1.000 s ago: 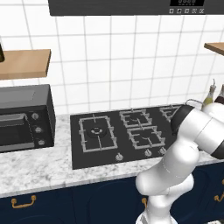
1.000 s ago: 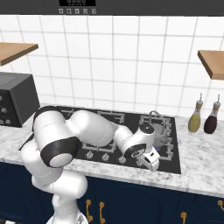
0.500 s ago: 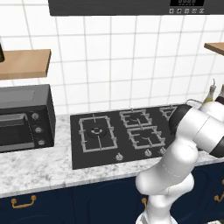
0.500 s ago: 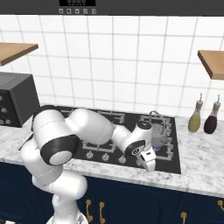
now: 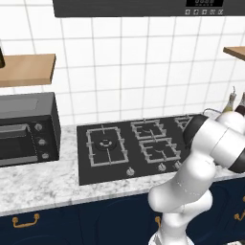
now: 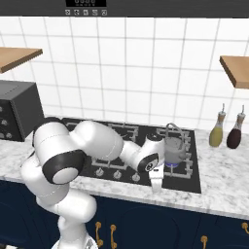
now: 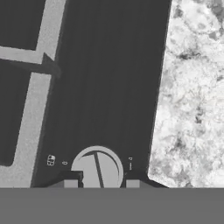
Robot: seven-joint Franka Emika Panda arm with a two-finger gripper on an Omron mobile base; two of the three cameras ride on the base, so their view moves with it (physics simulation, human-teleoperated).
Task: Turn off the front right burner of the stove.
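Gripper [image 6: 156, 185] at the stove's [image 6: 192, 180] front edge, fingers straddling a silver knob [image 7: 96, 169]; grip contact cannot be confirmed. Kettle [image 6: 173, 148] occupies the front right burner [image 6: 181, 165]; two bottles [image 6: 217, 132] near the counter's right back edge.

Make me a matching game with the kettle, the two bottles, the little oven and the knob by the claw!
Things:
1. kettle
2. bottles
3. oven
4. knob

Places:
A. left end of the counter
B. between the claw's fingertips
C. on the front right burner, over a blue flame
D. on the counter right of the stove

Pairs: 1-C, 2-D, 3-A, 4-B
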